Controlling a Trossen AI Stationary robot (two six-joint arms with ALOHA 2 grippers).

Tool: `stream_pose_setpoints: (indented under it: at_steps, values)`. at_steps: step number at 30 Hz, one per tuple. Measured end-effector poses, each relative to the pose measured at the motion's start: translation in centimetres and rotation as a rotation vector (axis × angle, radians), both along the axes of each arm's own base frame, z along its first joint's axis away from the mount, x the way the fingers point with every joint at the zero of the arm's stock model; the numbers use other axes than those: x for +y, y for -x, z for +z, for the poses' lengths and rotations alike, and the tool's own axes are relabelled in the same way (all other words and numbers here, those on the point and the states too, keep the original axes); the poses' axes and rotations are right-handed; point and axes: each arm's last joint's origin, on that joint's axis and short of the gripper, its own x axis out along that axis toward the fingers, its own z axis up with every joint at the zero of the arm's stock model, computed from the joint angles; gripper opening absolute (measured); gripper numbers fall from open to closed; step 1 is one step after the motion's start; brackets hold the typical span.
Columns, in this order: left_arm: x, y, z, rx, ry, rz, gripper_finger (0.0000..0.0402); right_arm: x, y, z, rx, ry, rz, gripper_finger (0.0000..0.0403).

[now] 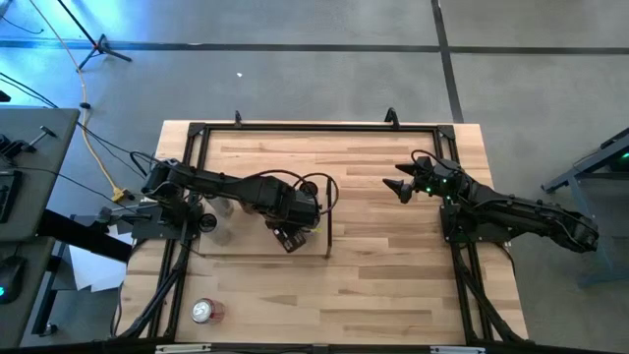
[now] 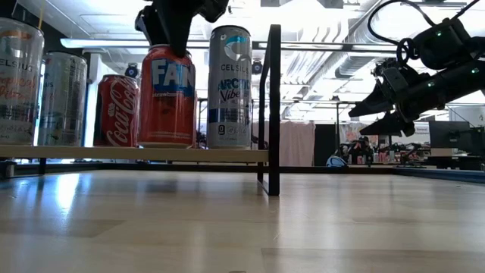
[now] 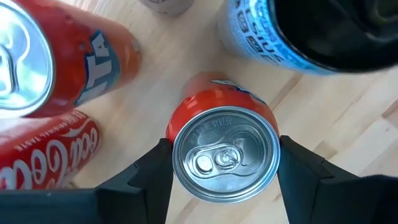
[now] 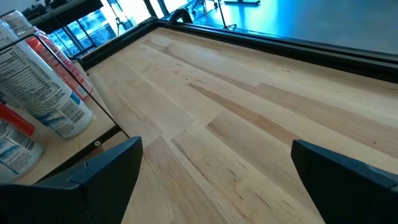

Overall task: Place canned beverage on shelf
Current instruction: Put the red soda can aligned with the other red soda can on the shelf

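Observation:
An orange Fanta can (image 2: 167, 98) stands upright on the pale-wood shelf (image 2: 136, 153), and my left gripper (image 2: 173, 34) is over it from above, shut on its top end. The left wrist view shows its silver lid (image 3: 225, 163) between my two fingers. A silver Celsius can (image 2: 229, 87) stands beside it, next to the shelf's dark upright strip (image 2: 273, 106). A Coca-Cola can (image 2: 116, 110) stands on its other side. My right gripper (image 1: 401, 184) hangs open over the table's right half, holding nothing. My left gripper pinches the orange can between its two fingers (image 3: 158, 174), on opposite sides of the wall just under the top rim (image 3: 177, 134). The fingers come from above and point down. The can stands upright with its bottom on the shelf.
More cans crowd the shelf: another orange one (image 3: 62, 56) and two tall Celsius cans (image 2: 38, 83) at its left end. A red can (image 1: 203, 311) sits on the tabletop near the front left corner. Bare wood (image 1: 393, 265) lies between the shelf and the right arm.

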Motion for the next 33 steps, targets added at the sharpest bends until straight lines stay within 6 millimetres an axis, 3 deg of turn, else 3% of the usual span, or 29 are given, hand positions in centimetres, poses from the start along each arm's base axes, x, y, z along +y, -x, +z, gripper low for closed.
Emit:
stream_pose_setpoints:
  at_steps: [19, 33]
  values:
    - [0.18, 0.41, -0.12, 0.091, -0.074, -0.558, 0.0198, 0.0, 0.0, -0.01, 0.001, -0.001, 0.0, 0.0399]
    - [0.16, 0.33, -0.17, 0.1, -0.071, -0.798, 0.0199, 0.0, 0.0, -0.01, 0.001, -0.001, 0.0, 0.0399]
